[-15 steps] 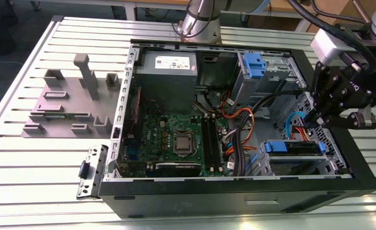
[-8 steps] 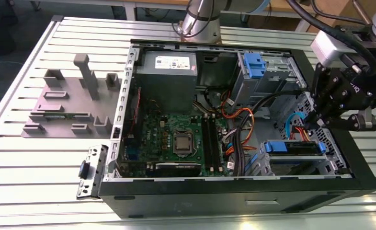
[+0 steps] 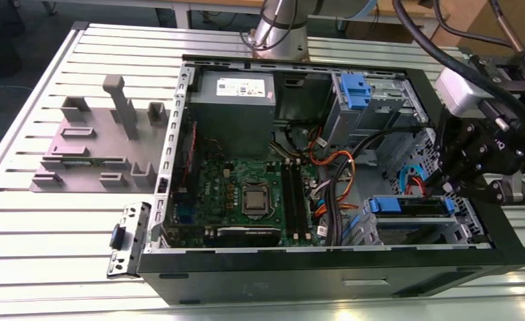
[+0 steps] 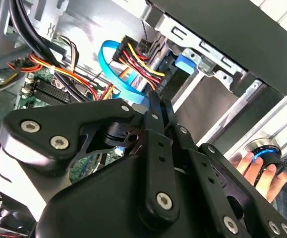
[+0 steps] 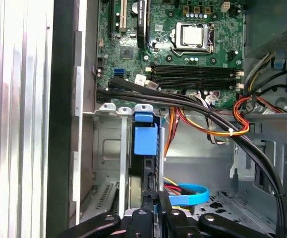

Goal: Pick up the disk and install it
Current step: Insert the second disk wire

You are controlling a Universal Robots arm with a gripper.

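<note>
**First wrist view, with exterior view: hand at the lower drive cage**

Nearest the camera in the first wrist view, the hand [image 5: 151, 206] has its fingers drawn together, with something thin pinched between them. Its tips lie just at the end of the disk [image 5: 144, 140]. The disk sits edge-on between the silver rails of the drive cage [image 5: 106, 148], its blue bracket uppermost in the slot. In the exterior view the same disk [image 3: 409, 206] lies in the cage at the open computer case's [image 3: 334, 264] corner toward the exterior view's right, and the hand [image 3: 454, 182] hangs directly over it.

Handling, as a judgement: the disk is a rigid, fairly dense metal block, fragile to knocks and smooth on its faces. The blue plastic bracket along its edges is the safer place to grip or press, kept square to the rails.

Beyond the cage run orange, red and yellow cables [image 5: 217, 126], then the green motherboard [image 5: 183, 44]. Farther off in the exterior view stands the grey power supply [image 3: 235, 100] with a white sticker, its print too small to read. A grey fixture [image 3: 93, 144] rests on the slatted bench [image 3: 30, 221].

In the second wrist view, a person's fingers [image 4: 255, 171] rest on a blue-ringed button [image 4: 263, 150].
</note>
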